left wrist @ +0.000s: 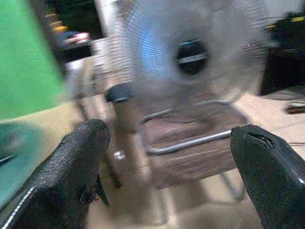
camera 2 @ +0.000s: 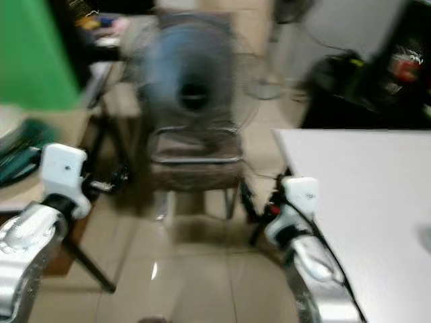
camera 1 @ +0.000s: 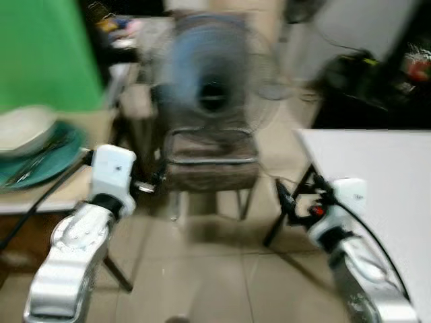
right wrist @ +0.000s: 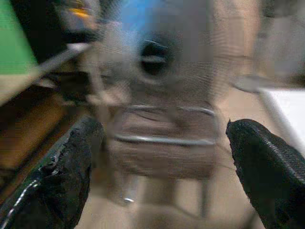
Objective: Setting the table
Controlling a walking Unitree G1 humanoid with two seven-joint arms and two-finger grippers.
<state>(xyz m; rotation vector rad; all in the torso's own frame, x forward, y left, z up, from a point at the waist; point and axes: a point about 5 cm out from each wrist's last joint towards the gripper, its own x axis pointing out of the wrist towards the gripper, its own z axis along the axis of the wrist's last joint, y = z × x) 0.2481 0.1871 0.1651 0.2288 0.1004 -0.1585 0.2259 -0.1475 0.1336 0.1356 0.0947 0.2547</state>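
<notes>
**Dishes waiting, white worktop bare, both tools empty**

The dishes, a pale bowl (camera 1: 23, 128) on a teal plate (camera 1: 50, 161) with what looks like cutlery lying on it, sit on the beige worktop (camera 1: 67, 192) just outside the left tool (camera 1: 149, 183), a little behind its tip. That tool has its two black fingers (left wrist: 78, 157) spread wide apart with nothing between them, and it points ahead at the chair. The right tool (camera 1: 286, 195) is likewise spread, its fingers (right wrist: 71, 167) well apart and empty, held low beside the near corner of the white worktop (camera 1: 377, 175), which lies to its outer side.

Straight ahead of both tools stands a brown chair (camera 1: 210, 161) with a metal frame, and a round fan (camera 1: 212, 84) sits on or just behind it. Everything is blurred, so I judge the robot is walking or turning.

By my reckoning the job has barely begun: nothing is in hand, the visible part of the white worktop carries nothing, and the dishes are stacked together. Left to do: take the plate, bowl and cutlery and lay them out on the white worktop.
</notes>
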